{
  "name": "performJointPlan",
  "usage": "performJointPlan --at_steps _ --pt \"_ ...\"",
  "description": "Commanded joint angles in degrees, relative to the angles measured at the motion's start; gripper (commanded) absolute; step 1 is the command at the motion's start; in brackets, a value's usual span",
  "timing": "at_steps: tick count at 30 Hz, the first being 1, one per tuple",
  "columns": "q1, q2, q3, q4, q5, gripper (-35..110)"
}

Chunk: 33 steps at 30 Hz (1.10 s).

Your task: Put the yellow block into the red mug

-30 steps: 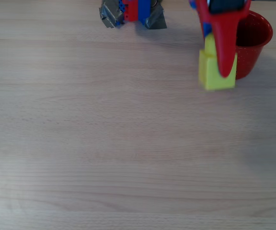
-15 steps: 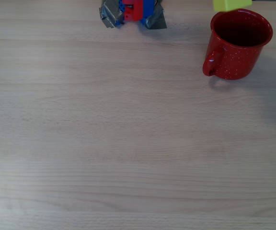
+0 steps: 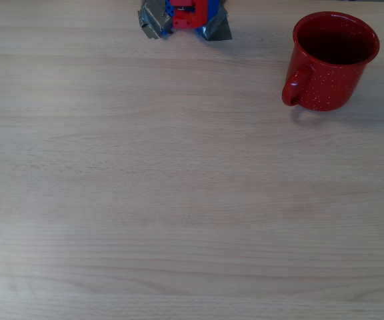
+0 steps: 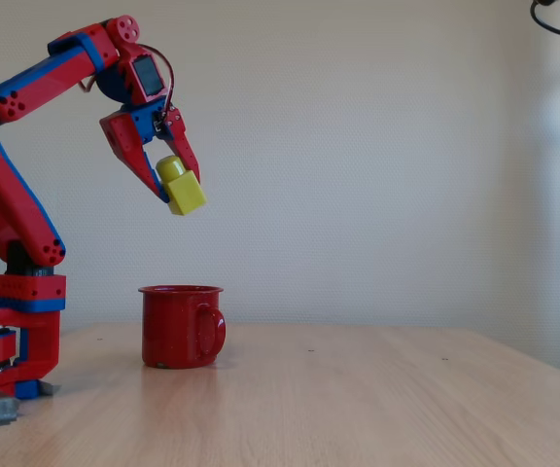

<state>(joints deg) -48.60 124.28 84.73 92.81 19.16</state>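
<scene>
Pincer grips the block, held tilted in the air high above the mug, which stands upright on the table near the arm's base.

Red arm with blue joint trim; behind the red gripper, seemingly a small dark module.
</scene>
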Motion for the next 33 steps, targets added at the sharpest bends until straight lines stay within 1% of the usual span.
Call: performJointPlan --at_steps 1,6,11,17,27,33 --pt "-1.1 2.5 1.0 -0.4 1.5 0" --pt "-3.1 0.7 3.2 -1.9 2.1 0" --pt "-5.3 -4.1 1.1 -1.9 3.3 0" --pt "-7.4 -8.3 3.3 -4.7 3.7 0" --pt "-8.7 -14.1 6.7 -8.4 4.6 0" --pt "-7.7 -15.1 8.8 -10.7 3.4 0"
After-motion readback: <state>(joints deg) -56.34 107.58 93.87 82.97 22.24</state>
